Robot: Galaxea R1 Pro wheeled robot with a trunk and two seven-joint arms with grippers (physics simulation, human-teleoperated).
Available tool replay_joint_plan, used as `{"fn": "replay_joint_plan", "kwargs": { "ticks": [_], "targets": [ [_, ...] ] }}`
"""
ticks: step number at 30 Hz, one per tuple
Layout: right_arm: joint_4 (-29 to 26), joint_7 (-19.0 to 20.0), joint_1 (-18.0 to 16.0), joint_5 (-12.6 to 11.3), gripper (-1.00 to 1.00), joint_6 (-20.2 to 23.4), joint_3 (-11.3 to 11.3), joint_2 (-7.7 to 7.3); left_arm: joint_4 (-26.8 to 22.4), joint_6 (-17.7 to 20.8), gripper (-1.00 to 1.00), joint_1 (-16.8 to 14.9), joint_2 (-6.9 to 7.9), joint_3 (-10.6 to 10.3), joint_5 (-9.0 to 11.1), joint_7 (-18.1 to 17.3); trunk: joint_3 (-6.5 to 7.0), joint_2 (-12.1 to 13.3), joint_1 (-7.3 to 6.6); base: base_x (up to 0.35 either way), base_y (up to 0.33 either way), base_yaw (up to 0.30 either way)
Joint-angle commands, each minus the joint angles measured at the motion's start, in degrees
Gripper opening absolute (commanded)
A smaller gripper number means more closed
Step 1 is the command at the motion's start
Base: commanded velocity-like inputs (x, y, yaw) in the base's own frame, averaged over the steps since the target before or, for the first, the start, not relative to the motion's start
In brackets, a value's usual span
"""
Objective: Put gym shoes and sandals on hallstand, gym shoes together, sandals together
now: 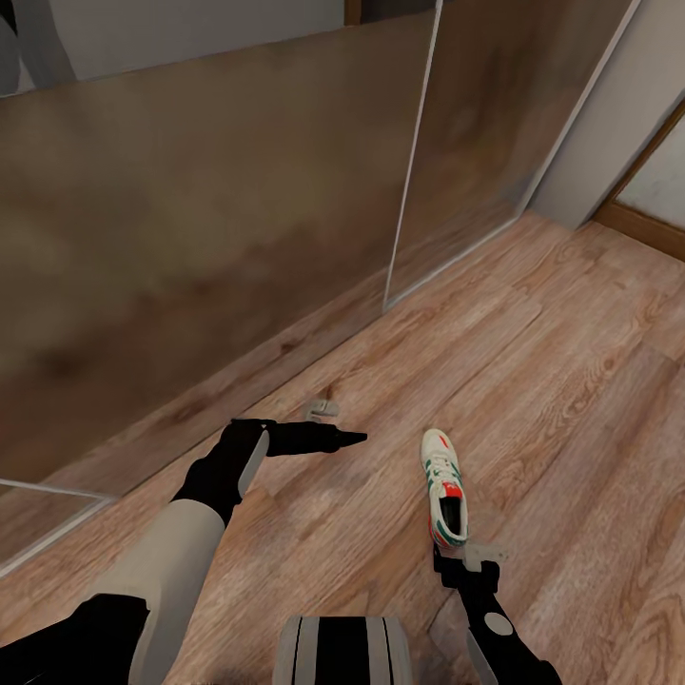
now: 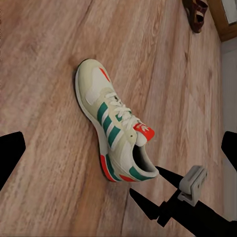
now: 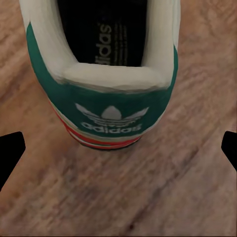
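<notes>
On the wood-grain plank floor (image 1: 571, 381), the right gripper (image 1: 455, 563) hovers open and empty just behind the heel of the cream, teal-striped sneaker (image 1: 443, 487), whose soft collar (the only near grip) could slip out and tip the shoe.

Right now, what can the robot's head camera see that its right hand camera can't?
The head view alone takes in the big brown wall panels, the left gripper hovering over the floor, the right gripper just behind the shoe's heel, and the whole shoe from above. The right wrist view alone gives a close look at the heel: the teal patch with the white logo and the dark inside. Both share one gym shoe lying on the wooden floor.
</notes>
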Motion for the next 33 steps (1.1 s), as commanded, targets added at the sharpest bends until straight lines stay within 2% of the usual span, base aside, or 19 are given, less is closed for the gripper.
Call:
{"fn": "replay_joint_plan", "kwargs": {
  "ticks": [1, 33],
  "targets": [
    [0.03, -0.11, -0.04, 0.61, 1.0, -0.18, -0.35, 0.06, -0.05, 0.38, 1.0, -0.01, 0.0, 0.02, 0.09, -0.07, -0.07, -0.02, -0.01, 0.0, 0.0, 0.0],
    [0.02, -0.11, -0.04, 0.61, 1.0, -0.18, -0.35, 0.05, -0.05, 0.12, 1.0, 0.09, 0.1, 0.12, 0.08, -0.14, -0.2, -0.02, -0.01, 0.018, 0.0, 0.0]
  ]
}}
